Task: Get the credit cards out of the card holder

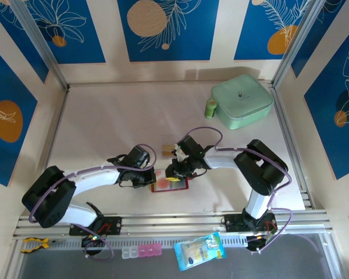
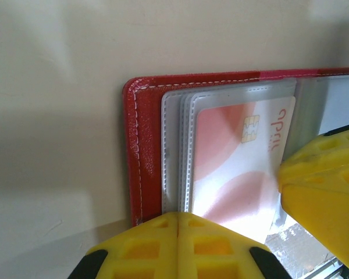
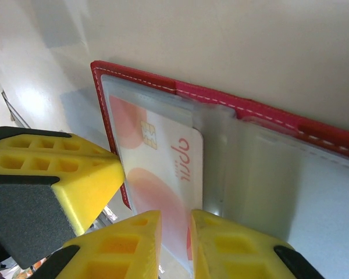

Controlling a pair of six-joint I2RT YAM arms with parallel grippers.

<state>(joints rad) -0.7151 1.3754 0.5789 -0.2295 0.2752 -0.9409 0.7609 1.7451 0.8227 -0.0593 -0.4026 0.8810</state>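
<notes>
The red card holder point(image 1: 178, 188) point(image 2: 144, 133) point(image 3: 232, 99) lies open on the table between the two arms. A whitish credit card with pink marks point(image 2: 238, 168) point(image 3: 163, 168) rests on its clear sleeves point(image 2: 175, 151). A tan credit card point(image 1: 167, 146) lies on the table just behind it. My left gripper point(image 1: 153, 176) point(image 2: 178, 224) is shut, its tips down at the holder's left edge, pinching it. My right gripper point(image 1: 175, 171) point(image 3: 174, 232) stands over the whitish card's near end, its fingers a narrow gap apart; the card lies flat under them, not pinched.
A mint-green square case point(image 1: 242, 102) with a small green item point(image 1: 210, 107) beside it sits at the back right. On the front ledge lie a blue snack packet point(image 1: 200, 250), small pink and white boxes point(image 1: 141, 251) and a yellow clamp point(image 1: 34, 244). Metal rails point(image 1: 294, 145) line the table's sides.
</notes>
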